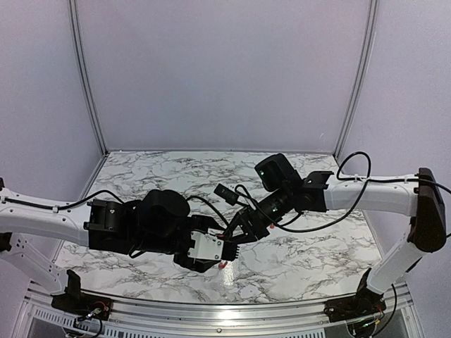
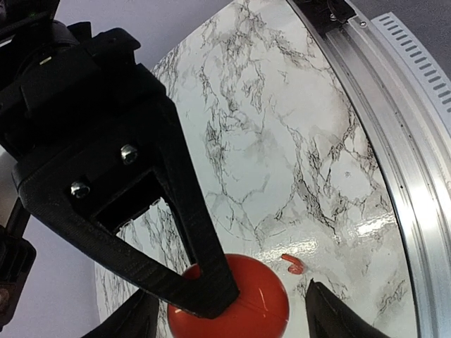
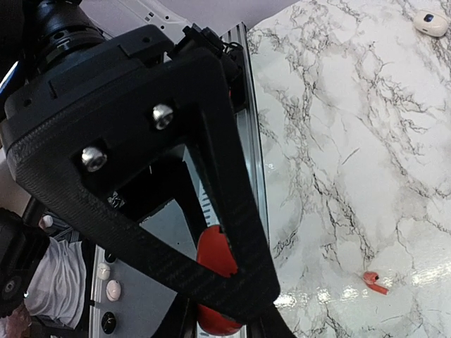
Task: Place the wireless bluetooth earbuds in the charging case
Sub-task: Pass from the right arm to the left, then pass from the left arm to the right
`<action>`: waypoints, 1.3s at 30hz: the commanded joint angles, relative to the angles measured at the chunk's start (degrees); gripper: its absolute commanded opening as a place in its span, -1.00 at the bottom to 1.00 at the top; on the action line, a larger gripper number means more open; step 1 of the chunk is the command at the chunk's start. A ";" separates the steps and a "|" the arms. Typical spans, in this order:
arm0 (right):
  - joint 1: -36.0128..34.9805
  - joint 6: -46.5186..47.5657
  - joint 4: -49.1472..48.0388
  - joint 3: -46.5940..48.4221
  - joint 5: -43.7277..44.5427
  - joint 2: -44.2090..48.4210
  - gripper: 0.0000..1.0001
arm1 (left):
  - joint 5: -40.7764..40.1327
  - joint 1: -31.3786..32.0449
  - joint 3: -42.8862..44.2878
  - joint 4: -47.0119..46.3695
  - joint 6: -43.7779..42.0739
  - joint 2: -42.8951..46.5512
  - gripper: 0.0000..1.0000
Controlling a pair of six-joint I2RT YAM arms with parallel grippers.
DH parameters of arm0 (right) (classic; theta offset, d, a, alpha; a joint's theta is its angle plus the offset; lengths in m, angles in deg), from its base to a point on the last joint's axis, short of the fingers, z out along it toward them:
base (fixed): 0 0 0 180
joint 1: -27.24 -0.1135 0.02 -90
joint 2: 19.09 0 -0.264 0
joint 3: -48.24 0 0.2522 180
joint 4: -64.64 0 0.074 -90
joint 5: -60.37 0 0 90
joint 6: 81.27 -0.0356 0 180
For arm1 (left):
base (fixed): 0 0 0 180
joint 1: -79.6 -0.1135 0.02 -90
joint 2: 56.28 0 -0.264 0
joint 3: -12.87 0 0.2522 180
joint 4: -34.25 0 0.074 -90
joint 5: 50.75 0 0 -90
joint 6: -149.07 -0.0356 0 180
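Your left gripper [image 2: 232,322] straddles the charging case [image 2: 261,304], with a finger [image 2: 335,317] close on either side. They do not pinch it yet. A finger of your right gripper [image 1: 237,232] crosses in front of the case, and that gripper is only slightly open. One earbud [image 2: 292,264] lies on the marble table [image 2: 282,141] well below the case.

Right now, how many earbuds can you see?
1. The earbud lies on the table, well below the case, not touching it. The other may be hidden.
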 commanded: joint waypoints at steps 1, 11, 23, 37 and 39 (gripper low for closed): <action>-0.53 1.20 0.64 2.52 -2.29 -0.69 -0.90 | 0.32 0.67 1.82 3.98 -2.14 -1.31 0.41; -0.26 1.24 0.75 3.36 -3.10 -1.08 -0.47 | -2.32 0.67 1.50 1.56 -0.45 -0.53 -0.15; 6.29 -10.33 -17.44 -5.68 -0.08 9.35 -0.08 | -14.48 -1.07 -4.30 -20.75 11.48 3.23 -0.32; 6.48 -21.64 -35.38 -8.44 5.52 8.83 -0.16 | -21.60 -0.97 -5.65 -31.48 14.61 1.41 -0.41; 6.49 -21.65 -35.24 -8.22 5.16 8.41 -0.19 | -22.44 -0.97 -5.75 -32.08 14.82 1.18 -0.41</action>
